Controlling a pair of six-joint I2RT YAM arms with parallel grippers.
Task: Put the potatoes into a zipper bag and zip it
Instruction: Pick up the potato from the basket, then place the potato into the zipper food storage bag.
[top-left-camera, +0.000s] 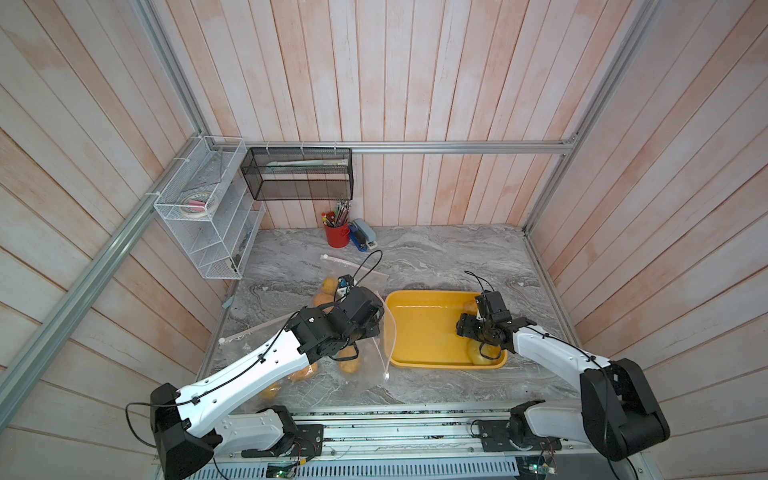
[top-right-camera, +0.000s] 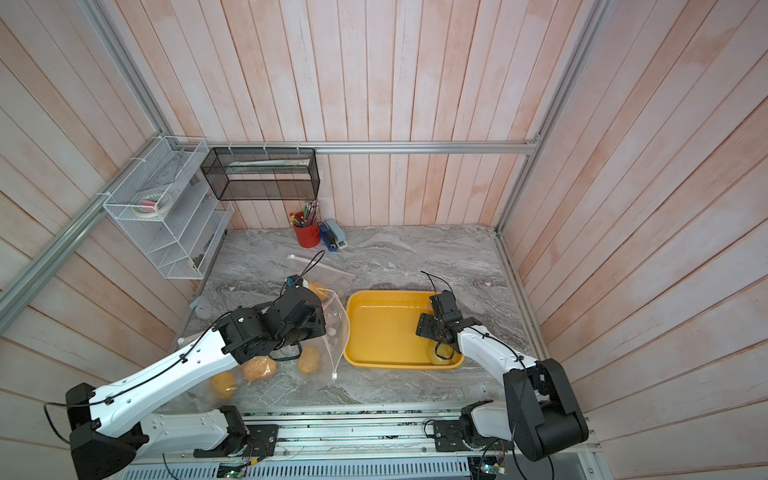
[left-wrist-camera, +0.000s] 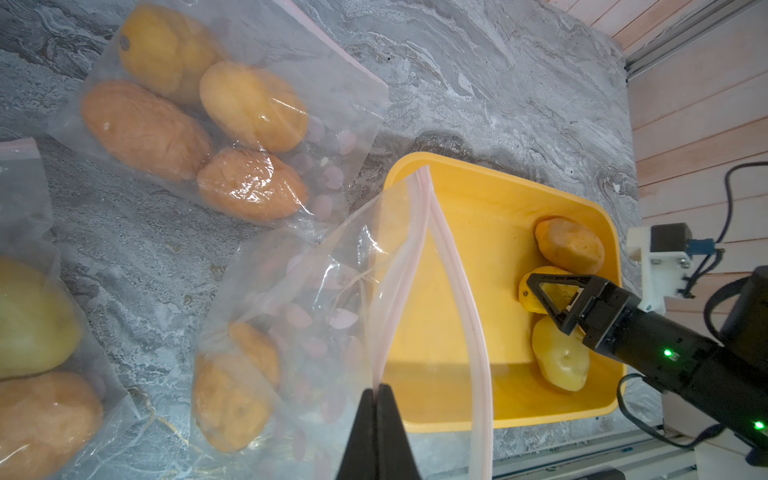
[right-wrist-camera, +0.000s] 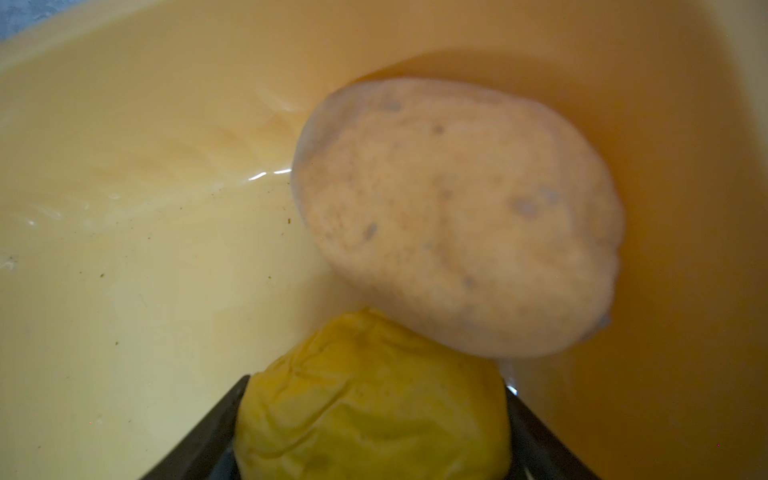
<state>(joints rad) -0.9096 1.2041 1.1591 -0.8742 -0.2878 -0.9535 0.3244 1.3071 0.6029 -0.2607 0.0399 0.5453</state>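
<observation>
Edges: a yellow rectangular plastic tray (top-left-camera: 424, 328) sits right of centre on the grey marbled tabletop (top-left-camera: 436, 253). Its left rim is just beside the mouth of a clear zipper bag with a pink zip strip (left-wrist-camera: 345, 266). The two zip edges are spread apart, and one hangs over the tray's rim.

Open room: bare tray floor lies between the bag mouth and the tray's right wall. Bare marble runs behind the tray to the back wall.

Task items: three potatoes are lined along the tray's right wall. A brown speckled potato (right-wrist-camera: 457, 216) is in the far corner, a wrinkled yellow potato (right-wrist-camera: 374, 415) touches it, and a pale smooth potato (left-wrist-camera: 561, 359) is nearest the front. One orange-brown potato is inside the held bag. A second clear bag holding four potatoes (left-wrist-camera: 191, 108) lies further back, and a third clear bag (left-wrist-camera: 33, 332) is seen at the edge of the left wrist view.

Left arm: it is stretched diagonally from the front left base, with the wrist over the bags. The left gripper (left-wrist-camera: 379, 388) is pinched together on one zip edge.

Right arm: it is reached in over the tray's near right corner, with the wrist pitched down. The right gripper (right-wrist-camera: 376, 384) is set around the wrinkled yellow potato, one finger against each side, and the potato rests on the tray floor.
</observation>
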